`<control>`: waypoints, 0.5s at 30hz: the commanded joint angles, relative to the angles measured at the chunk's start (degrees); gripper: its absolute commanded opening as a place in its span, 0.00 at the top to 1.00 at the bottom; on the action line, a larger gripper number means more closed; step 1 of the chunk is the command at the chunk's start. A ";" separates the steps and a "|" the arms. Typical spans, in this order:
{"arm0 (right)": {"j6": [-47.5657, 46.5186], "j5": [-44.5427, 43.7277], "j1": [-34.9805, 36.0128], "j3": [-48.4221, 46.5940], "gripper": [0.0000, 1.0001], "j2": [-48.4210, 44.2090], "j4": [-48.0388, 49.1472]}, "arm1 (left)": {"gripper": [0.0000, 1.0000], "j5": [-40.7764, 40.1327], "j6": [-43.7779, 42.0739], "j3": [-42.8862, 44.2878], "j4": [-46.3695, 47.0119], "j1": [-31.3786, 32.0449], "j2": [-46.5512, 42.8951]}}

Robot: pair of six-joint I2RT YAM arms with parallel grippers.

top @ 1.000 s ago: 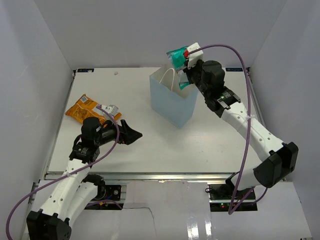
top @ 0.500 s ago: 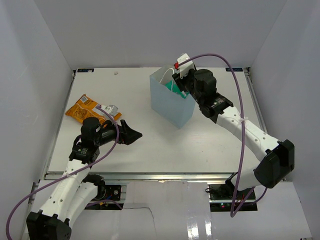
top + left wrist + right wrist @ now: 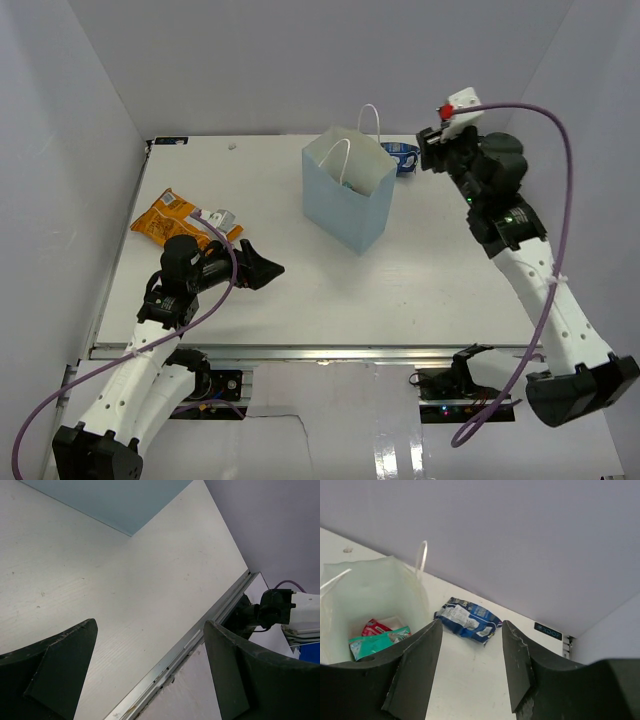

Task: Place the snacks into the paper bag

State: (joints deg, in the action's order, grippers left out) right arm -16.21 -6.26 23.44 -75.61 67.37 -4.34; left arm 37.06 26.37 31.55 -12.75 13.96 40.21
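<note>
Light-blue paper bag (image 3: pixel 348 195) stands upright mid-table, mouth open for drops. A teal foil packet (image 3: pixel 379 641) and a small red packet (image 3: pixel 374 627) lie inside. My right gripper (image 3: pixel 471 645), spread and empty, faces the crinkled blue packet (image 3: pixel 467 620) just right of the bag, probably the next pick. My left gripper (image 3: pixel 150 670) hangs spread near the orange chip bag (image 3: pixel 175 222).

I count one paper bag (image 3: pixel 345 205), one chip bag (image 3: pixel 165 215), one grey-white packet (image 3: pixel 222 218), one blue packet (image 3: pixel 467 620), one teal packet (image 3: pixel 377 644) and one red packet (image 3: pixel 375 627).
</note>
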 commanded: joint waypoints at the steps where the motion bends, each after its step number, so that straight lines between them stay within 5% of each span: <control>1: 4.33 11.85 -7.60 1.25 0.43 -4.35 -5.67 | 0.02 0.38 0.17 -0.09 1.41 -0.25 -0.83; 8: 12.33 32.70 -25.26 8.11 0.43 1.25 -7.97 | 0.02 -0.67 -0.27 1.05 1.50 -0.33 0.84; 15: 23.13 41.59 -27.40 1.27 0.31 24.42 -4.98 | 0.02 -2.78 -2.55 2.46 0.10 -0.33 3.21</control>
State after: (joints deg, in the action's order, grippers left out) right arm -0.05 27.97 -4.08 -70.17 85.93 -10.20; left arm 35.44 25.43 31.79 -12.21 13.96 43.24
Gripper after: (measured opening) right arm 0.668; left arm 0.976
